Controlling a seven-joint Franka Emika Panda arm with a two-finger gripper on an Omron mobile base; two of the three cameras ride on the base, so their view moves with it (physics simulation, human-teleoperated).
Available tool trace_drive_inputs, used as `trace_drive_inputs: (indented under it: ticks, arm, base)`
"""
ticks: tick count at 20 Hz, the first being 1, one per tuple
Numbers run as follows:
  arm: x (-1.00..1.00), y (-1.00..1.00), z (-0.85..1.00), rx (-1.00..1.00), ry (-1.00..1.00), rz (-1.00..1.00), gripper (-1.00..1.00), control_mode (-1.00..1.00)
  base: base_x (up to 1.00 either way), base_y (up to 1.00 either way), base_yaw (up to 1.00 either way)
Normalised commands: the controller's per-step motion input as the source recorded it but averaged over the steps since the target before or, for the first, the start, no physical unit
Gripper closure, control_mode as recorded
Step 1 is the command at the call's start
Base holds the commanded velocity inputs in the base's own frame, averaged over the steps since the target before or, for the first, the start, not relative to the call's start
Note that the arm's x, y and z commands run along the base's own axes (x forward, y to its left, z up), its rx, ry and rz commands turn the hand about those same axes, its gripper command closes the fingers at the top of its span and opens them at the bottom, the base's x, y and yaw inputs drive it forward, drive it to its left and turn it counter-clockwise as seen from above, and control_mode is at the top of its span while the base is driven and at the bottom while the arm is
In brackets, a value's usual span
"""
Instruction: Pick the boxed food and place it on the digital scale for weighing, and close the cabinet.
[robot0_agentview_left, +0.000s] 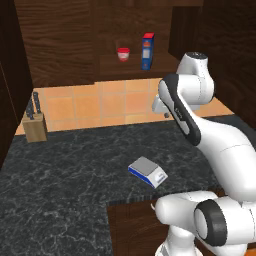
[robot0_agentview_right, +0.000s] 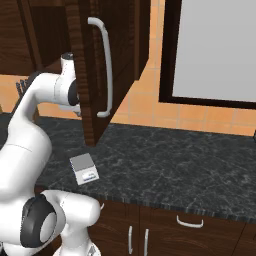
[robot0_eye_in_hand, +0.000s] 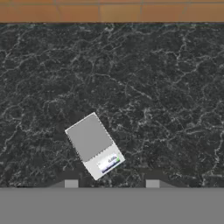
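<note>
no writing can be read on the boxed food (robot0_agentview_left: 147, 50) or on the white front panel of the digital scale (robot0_eye_in_hand: 95, 145), only blurred print. the gripper (robot0_eye_in_hand: 111, 184) hangs above the dark counter (robot0_eye_in_hand: 166, 100), fingers (robot0_eye_in_hand: 71, 183) spread wide and empty; the scale lies just beyond the left fingertip. the boxed food stands upright inside the open cabinet (robot0_agentview_right: 95, 75), far from the fingers, beside a red-and-white cup (robot0_agentview_left: 123, 54). a knife block (robot0_agentview_left: 35, 125) holds dark-handled knives.
</note>
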Motion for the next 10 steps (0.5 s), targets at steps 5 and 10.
trace_drive_inputs:
  ticks: [5,10]
  arm:
    - [-0.51,0.08,0.02,0.00,-0.20,0.00,-1.00,-1.00]
    - [-0.57,0.27,0.31,0.00,-0.38,0.00,-1.00,-1.00]
  base:
    - [0.00,0.00,0.00]
    - [0.00,0.00,0.00]
